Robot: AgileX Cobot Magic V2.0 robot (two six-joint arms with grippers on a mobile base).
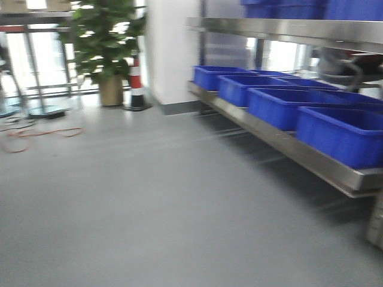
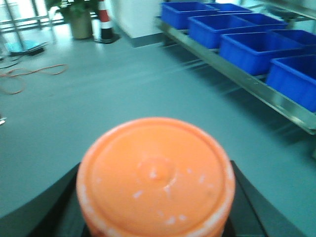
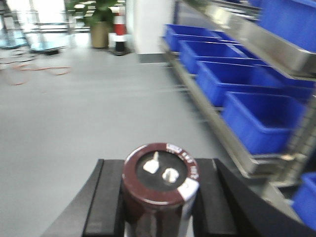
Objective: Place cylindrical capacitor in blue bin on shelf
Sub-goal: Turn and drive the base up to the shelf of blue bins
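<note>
While everything smears with blur, I have the left hand (image 2: pixel 155 217) closed tight on the cylindrical capacitor (image 2: pixel 155 173), its orange end cap facing the wrist camera between the black fingers (image 2: pixel 47 212). My right hand (image 3: pixel 159 212) grips a dark brown can (image 3: pixel 160 170) with two terminals on top. To the right runs the shelf (image 1: pixel 281 28), with blue bins (image 1: pixel 341 134) lined along its lower tier, well apart from both hands.

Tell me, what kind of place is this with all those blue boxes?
Probably a warehouse or factory storage hall. A long steel shelf holds rows of blue bins, the grey floor is wide and smooth, and a striped traffic cone stands beside a potted plant.
</note>
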